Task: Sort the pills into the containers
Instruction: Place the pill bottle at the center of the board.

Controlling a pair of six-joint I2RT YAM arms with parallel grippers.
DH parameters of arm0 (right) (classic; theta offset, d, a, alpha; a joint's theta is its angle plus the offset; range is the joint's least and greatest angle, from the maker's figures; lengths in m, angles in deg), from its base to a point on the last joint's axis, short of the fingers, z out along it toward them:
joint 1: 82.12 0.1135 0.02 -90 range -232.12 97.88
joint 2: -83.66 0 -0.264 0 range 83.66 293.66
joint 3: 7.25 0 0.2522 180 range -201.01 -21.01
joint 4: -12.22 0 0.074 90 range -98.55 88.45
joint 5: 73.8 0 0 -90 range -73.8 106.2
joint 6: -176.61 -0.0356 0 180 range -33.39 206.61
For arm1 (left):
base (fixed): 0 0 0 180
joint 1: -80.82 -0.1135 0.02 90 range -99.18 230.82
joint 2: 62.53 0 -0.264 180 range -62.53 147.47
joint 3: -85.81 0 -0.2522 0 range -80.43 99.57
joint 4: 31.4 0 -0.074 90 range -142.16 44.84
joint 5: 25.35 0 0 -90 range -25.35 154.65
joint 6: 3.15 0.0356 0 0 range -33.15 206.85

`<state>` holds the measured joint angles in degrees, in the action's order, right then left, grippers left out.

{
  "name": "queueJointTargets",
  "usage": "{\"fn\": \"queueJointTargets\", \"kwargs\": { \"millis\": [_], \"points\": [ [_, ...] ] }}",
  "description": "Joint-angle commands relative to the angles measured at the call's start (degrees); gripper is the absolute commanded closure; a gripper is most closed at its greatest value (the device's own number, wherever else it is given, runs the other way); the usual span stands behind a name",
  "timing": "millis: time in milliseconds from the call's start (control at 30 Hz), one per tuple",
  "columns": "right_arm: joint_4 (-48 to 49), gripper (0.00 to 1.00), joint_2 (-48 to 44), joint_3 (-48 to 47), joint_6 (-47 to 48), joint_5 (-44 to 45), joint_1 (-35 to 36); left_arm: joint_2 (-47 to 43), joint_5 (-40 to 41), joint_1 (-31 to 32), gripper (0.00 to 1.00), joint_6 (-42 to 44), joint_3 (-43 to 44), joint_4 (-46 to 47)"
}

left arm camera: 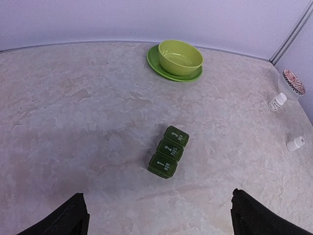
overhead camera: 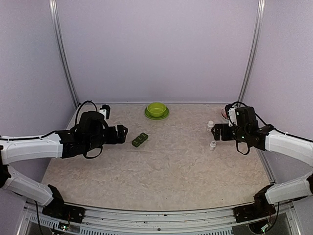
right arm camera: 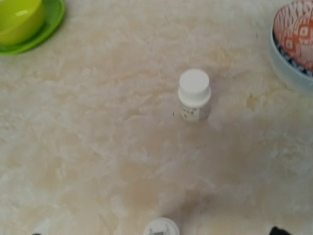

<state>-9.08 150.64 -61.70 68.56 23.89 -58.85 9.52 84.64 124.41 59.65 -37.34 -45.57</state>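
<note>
**Pill box sits just off the left tool, long axis slanted across its reach**

- Counter: broad bare marble-look surface through the middle and near side. Walls close off 12, 9 and 3 o'clock; open room for moving lies toward 6.
- Left tool: jaws wide, nothing between them. In the top view the box lies just beside it at about 4 o'clock. This arm is much the nearer.
- Right tool: only its tips show at the lower corners of its own view, so it reads as wide and holding nothing. The box is well apart at 9 o'clock.
- Lime bowl on its plate: 12 o'clock of the box, near the back wall, clear of the path.
- Patterned bowl: back right corner.
- Pill box: dark green, three lidded cells that look closed. Long axis runs from 8 to 2 o'clock in the top view. The cell marked 1 faces the left tool.
- White bottles: one upright and capped at 12 o'clock of the right tool, another just beside it at 6.
- Pills: none seen loose. Cannot tell where they are.

Judgement: the lids need opening first, a job for the left arm, approaching across the box's short side.
</note>
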Motion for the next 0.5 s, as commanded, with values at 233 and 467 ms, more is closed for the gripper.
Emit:
{"fn": "queueJointTargets", "kwargs": {
  "millis": [233, 467],
  "points": [
    [-0.2, 0.01, 12.0, -1.2, -2.4, -1.0, 1.3, 4.8, -1.8, 0.2, 0.01, -3.0, -1.8, 3.0],
    [1.8, 0.11, 14.0, -0.3, -3.0, -0.7, 1.5, 4.9, -2.3, 0.2, 0.01, -2.5, -3.1, 4.8]
  ]
}}
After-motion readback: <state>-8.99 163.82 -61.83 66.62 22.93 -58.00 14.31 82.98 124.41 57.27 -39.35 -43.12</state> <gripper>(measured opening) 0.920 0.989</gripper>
